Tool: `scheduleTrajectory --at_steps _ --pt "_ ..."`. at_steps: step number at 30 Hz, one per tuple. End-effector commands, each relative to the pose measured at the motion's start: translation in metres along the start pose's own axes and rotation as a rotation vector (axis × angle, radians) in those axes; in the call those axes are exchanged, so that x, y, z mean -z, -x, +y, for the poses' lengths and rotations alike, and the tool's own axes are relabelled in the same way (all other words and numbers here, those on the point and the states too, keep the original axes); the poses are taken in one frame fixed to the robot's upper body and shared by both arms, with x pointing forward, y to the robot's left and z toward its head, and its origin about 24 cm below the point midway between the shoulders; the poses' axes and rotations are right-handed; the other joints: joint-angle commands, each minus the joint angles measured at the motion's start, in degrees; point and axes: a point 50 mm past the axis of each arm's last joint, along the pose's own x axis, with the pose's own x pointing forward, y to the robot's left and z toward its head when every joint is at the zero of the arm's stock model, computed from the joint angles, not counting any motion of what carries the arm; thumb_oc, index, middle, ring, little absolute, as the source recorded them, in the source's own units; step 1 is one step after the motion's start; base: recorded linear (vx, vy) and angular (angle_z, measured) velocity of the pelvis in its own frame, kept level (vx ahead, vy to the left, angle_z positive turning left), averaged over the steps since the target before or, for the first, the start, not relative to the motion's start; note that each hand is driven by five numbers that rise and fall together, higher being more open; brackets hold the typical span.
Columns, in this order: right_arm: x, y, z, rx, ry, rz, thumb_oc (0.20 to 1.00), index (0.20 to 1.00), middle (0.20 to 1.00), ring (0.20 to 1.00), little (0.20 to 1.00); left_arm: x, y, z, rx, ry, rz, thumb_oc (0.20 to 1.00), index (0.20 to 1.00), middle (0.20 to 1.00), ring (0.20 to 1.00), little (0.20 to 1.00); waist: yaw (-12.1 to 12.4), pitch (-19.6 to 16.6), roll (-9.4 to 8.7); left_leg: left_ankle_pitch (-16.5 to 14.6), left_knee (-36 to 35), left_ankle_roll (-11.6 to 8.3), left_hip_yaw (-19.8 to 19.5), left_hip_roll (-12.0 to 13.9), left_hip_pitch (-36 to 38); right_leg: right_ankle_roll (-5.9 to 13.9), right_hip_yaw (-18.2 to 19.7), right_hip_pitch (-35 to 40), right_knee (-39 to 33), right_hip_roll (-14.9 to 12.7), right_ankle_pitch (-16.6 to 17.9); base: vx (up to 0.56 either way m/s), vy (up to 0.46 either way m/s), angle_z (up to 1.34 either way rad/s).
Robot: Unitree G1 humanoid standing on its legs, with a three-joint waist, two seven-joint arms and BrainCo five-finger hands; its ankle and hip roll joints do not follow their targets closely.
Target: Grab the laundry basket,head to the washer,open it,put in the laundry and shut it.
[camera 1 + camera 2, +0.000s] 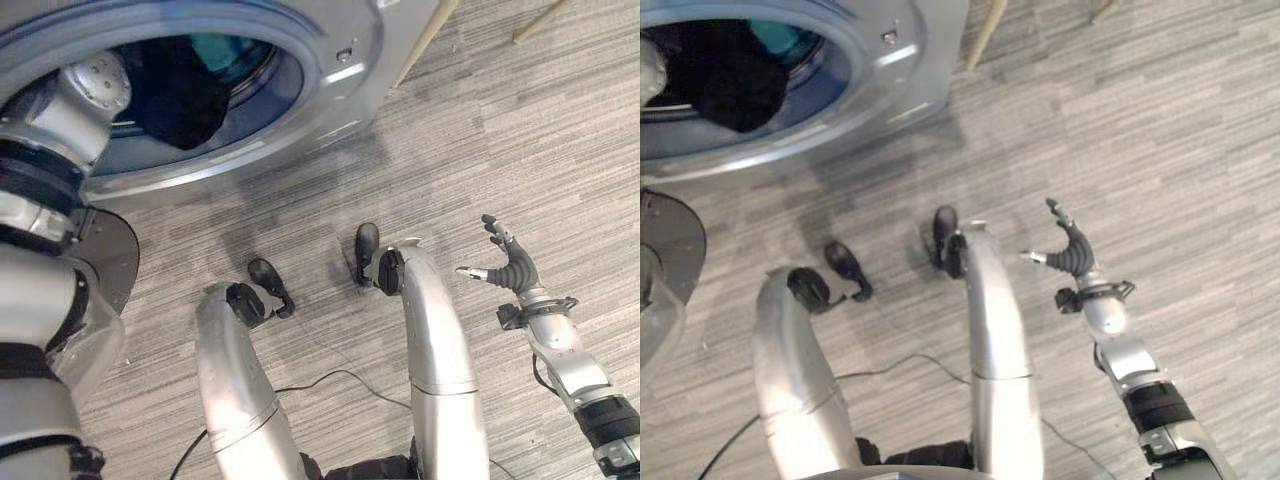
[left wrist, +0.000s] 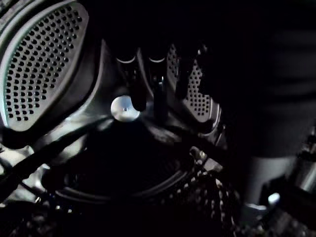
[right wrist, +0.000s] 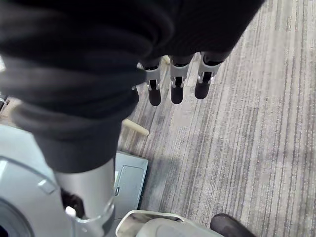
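Inside the washer [image 1: 330,70] drum sits the laundry [image 1: 185,95], dark stuff plus something teal. Left arm reaches in, probably pushing clothes deeper; its fingers stand mostly spread; can't tell whether they're still moving. Right hand [image 1: 510,262] hangs spread and empty over the floor [image 1: 560,140], likely for balance.

Silver-grey washer [image 1: 340,70], black and teal laundry [image 1: 185,95] inside, grey-striped floor [image 1: 540,130].
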Motion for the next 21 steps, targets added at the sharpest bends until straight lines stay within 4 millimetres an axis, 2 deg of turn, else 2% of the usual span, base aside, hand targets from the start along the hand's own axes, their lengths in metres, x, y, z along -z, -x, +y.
scheduleTrajectory --at_steps 1,6,7,10,12,13,14,15,16,18,21 --pt "0.007 0.013 0.007 -0.017 -0.032 0.012 1.0 1.0 1.0 1.0 1.0 0.03 0.014 -0.007 0.079 -0.099 0.071 1.0 1.0 1.0 1.0 1.0 -0.66 -11.62 1.96 -2.62 3.26 3.11 -0.06 0.09 -3.74 6.24 3.89 -1.87 -6.34 1.77 1.53 0.0 -0.027 0.05" --pt "0.008 0.013 0.009 -0.014 -0.036 0.018 1.0 1.0 1.0 1.0 1.0 0.036 0.026 -0.022 0.105 -0.006 0.108 1.0 1.0 1.0 1.0 1.0 -0.09 -11.73 1.93 -2.7 3.84 2.98 -0.66 0.12 -3.94 6.05 3.54 -1.79 -5.79 1.79 1.24 0.0 -0.005 0.01" --pt "0.01 0.013 0.011 -0.003 -0.044 0.03 1.0 1.0 1.0 1.0 1.0 0.035 0.034 -0.029 0.094 0.101 0.116 1.0 1.0 1.0 1.0 1.0 0.48 -11.81 1.71 -2.72 4.11 2.92 -0.96 -0.05 -3.78 5.94 3.4 -1.43 -5.57 1.67 1.06 0.0 0.0 0.0" --pt "0.012 0.014 0.013 0.007 -0.047 0.039 1.0 1.0 1.0 1.0 1.0 0.034 0.045 -0.038 0.078 0.198 0.116 1.0 1.0 1.0 1.0 1.0 0.9 -12.05 1.7 -2.77 3.93 2.84 -1.12 -0.24 -3.27 5.81 3.17 -0.74 -5.53 1.52 0.68 0.0 0.0 0.0" --pt "0.019 0.017 0.022 0.007 -0.049 0.075 1.0 1.0 1.0 1.0 1.0 0.036 0.083 -0.069 0.085 0.387 0.171 1.0 1.0 1.0 1.0 1.0 1.76 -12.69 1.86 -2.66 2.47 2.6 -1.15 -0.55 -1.13 5.6 2.83 1.64 -6.5 1.16 0.39 -0.02 0.005 0.06" --pt "0.019 0.017 0.022 0.004 -0.047 0.075 1.0 1.0 1.0 1.0 1.0 0.037 0.084 -0.069 0.086 0.388 0.174 1.0 1.0 1.0 1.0 1.0 1.58 -12.72 1.96 -2.64 2.41 2.6 -1.14 -0.57 -1.04 5.6 2.82 1.73 -6.55 1.15 0.41 -0.03 0.016 0.09" --pt "0.026 0.019 0.027 0.014 -0.049 0.119 1.0 1.0 1.0 1.0 1.0 0.031 0.116 -0.098 0.141 0.527 0.228 1.0 1.0 1.0 1.0 1.0 2.62 -13.21 1.69 -2.43 0.02 2.44 -1.0 -0.68 1.43 5.69 2.46 4.21 -8.53 0.67 0.48 -0.05 0.013 0.11" --pt "0.03 0.021 0.03 0.012 -0.041 0.14 1.0 1.0 1.0 1.0 1.0 0.028 0.134 -0.111 0.172 0.597 0.261 1.0 1.0 1.0 1.0 1.0 2.87 -13.37 1.62 -2.17 -1.69 2.4 -0.78 -0.94 3.15 5.77 2.23 5.96 -9.97 0.43 0.56 -0.06 0.013 0.12" --pt "0.03 0.021 0.031 0.007 -0.036 0.142 1.0 1.0 1.0 1.0 1.0 0.029 0.137 -0.112 0.173 0.598 0.268 1.0 1.0 1.0 1.0 1.0 2.54 -13.31 1.75 -2.03 -2.13 2.41 -0.64 -1.0 3.78 5.78 2.25 6.54 -10.37 0.4 0.7 -0.08 0.013 0.21" --pt "0.05 0.029 0.036 0.011 0.001 0.251 1.0 1.0 1.0 1.0 1.0 0.014 0.22 -0.162 0.319 0.866 0.458 1.0 1.0 1.0 1.0 1.0 4.53 -13.78 1.06 -0.03 -11.53 1.89 0.5 -2.16 13.65 6.56 1.01 16.0 -18.19 -0.73 1.8 -0.09 0.023 0.52" --pt "0.067 0.04 0.031 0.021 0.04 0.337 1.0 1.0 1.0 1.0 1.0 0.009 0.277 -0.179 0.419 0.955 0.59 1.0 1.0 1.0 1.0 1.0 5.88 -13.7 0.47 1.92 -19.46 1.42 1.98 -4.38 22.78 7.1 0.35 24.31 -24.29 -1.46 2.96 -0.02 0.014 0.38"
